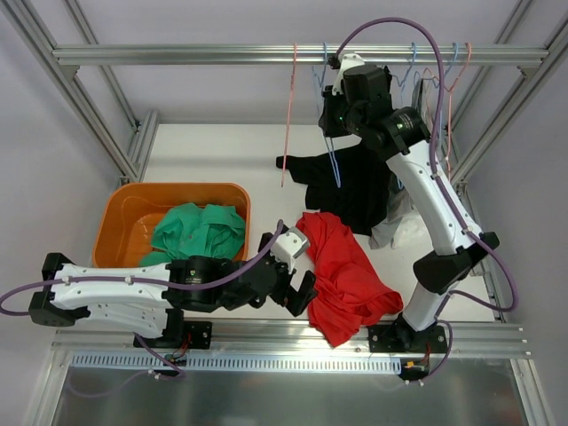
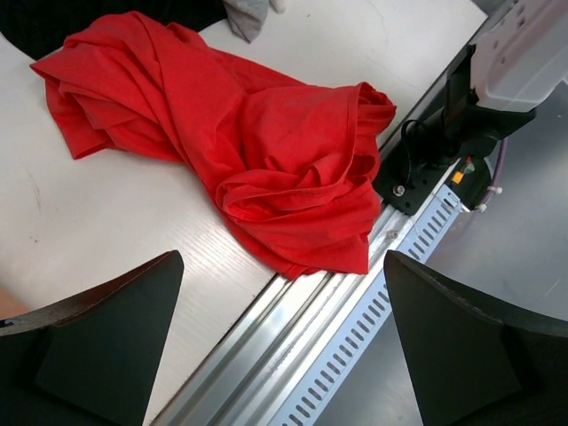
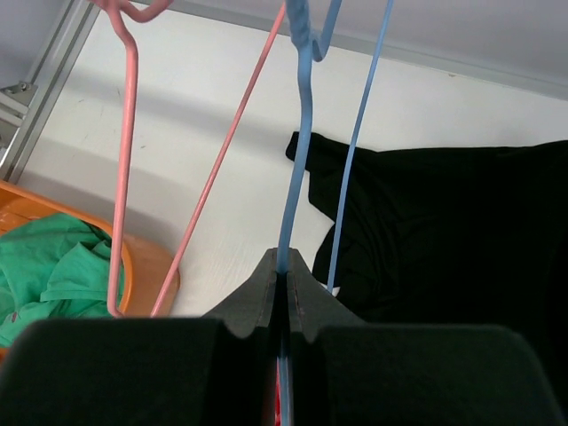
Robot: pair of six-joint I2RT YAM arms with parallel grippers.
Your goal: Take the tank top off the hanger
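Note:
A blue wire hanger (image 1: 334, 169) (image 3: 297, 160) hangs from the top rail (image 1: 195, 55), and my right gripper (image 1: 330, 120) (image 3: 284, 266) is shut on its wire. Below and to the right of it spreads the black tank top (image 1: 351, 186) (image 3: 444, 231). I cannot tell whether it hangs on the hanger or only lies beneath it. My left gripper (image 1: 302, 293) (image 2: 282, 262) is open and empty, well above the table's near edge, just beside a crumpled red garment (image 1: 346, 275) (image 2: 257, 133).
An orange basket (image 1: 173, 188) (image 3: 151, 275) at the left holds green clothing (image 1: 200, 231) (image 3: 53, 275). A bare pink hanger (image 1: 288, 115) (image 3: 129, 151) hangs left of the blue one. Several more hangers (image 1: 444, 71) crowd the rail's right end. A grey garment (image 1: 395, 226) lies by the right arm.

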